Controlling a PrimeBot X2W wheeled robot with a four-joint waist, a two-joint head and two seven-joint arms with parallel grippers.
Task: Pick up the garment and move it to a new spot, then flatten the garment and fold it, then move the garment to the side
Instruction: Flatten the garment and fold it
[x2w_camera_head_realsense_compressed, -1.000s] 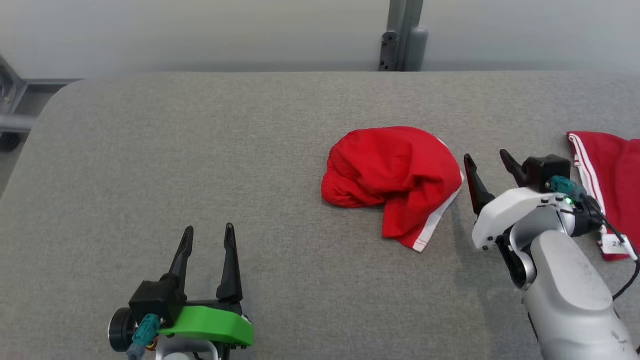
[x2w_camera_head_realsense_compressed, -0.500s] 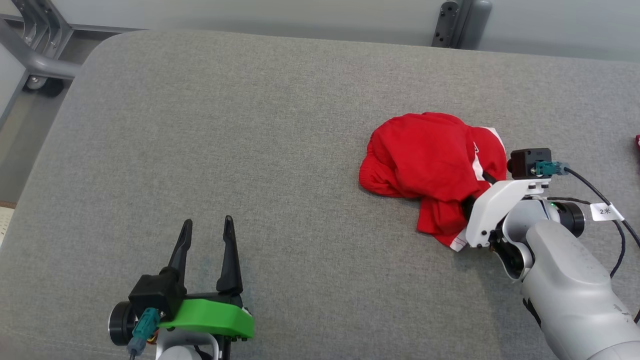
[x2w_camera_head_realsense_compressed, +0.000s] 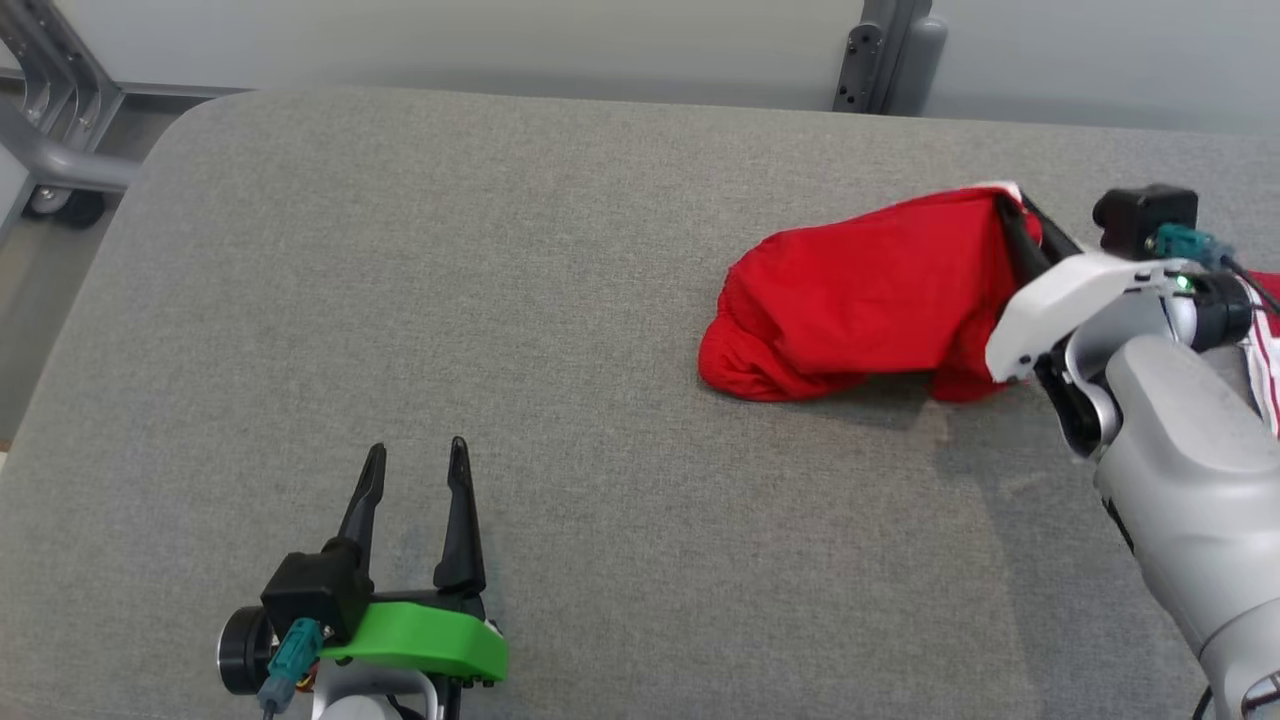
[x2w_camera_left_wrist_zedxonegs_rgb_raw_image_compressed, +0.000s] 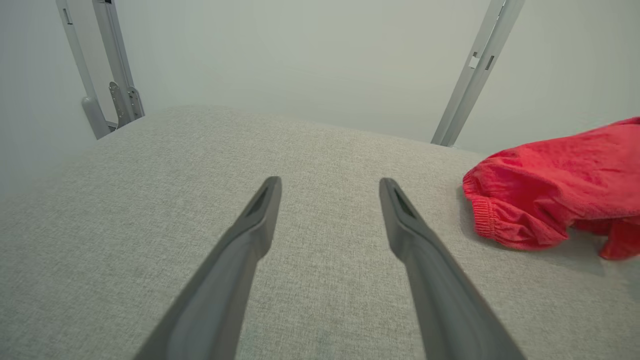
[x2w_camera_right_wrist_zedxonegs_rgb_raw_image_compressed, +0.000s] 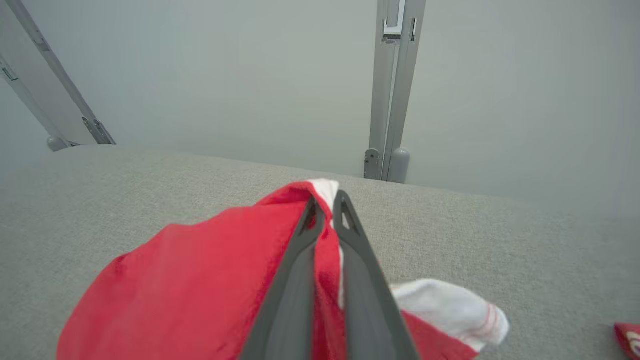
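Table (x2w_camera_head_realsense_compressed: 500, 300) covered in grey woven fabric, seen from above, with a red garment (x2w_camera_head_realsense_compressed: 860, 290) on its right half. The right gripper (x2w_camera_head_realsense_compressed: 1012, 205) has its two dark fingers pressed together on the garment's upper right edge, where a strip of white trim shows. That pinched edge is raised off the surface, and the cloth slopes down from it to the left, where a bunched, elasticated hem rests on the table. A shadow lies under the raised part.

In the right wrist view, the right gripper (x2w_camera_right_wrist_zedxonegs_rgb_raw_image_compressed: 327, 200) has a fold of the red garment (x2w_camera_right_wrist_zedxonegs_rgb_raw_image_compressed: 200, 280) and its white trim squeezed between the fingertips. A white fold with thin red stripes hangs just to the right of the fingers.

The left gripper (x2w_camera_head_realsense_compressed: 416, 450) is at the lower left, well apart from the garment, its fingers spread wide with nothing between them. In the left wrist view, the left gripper (x2w_camera_left_wrist_zedxonegs_rgb_raw_image_compressed: 330, 182) points across bare grey fabric, with the garment (x2w_camera_left_wrist_zedxonegs_rgb_raw_image_compressed: 550, 190) off to the right.

A second red cloth with white stripes (x2w_camera_head_realsense_compressed: 1265, 340) lies at the right edge, partly hidden behind the right arm. A grey metal post (x2w_camera_head_realsense_compressed: 885, 55) stands behind the table.
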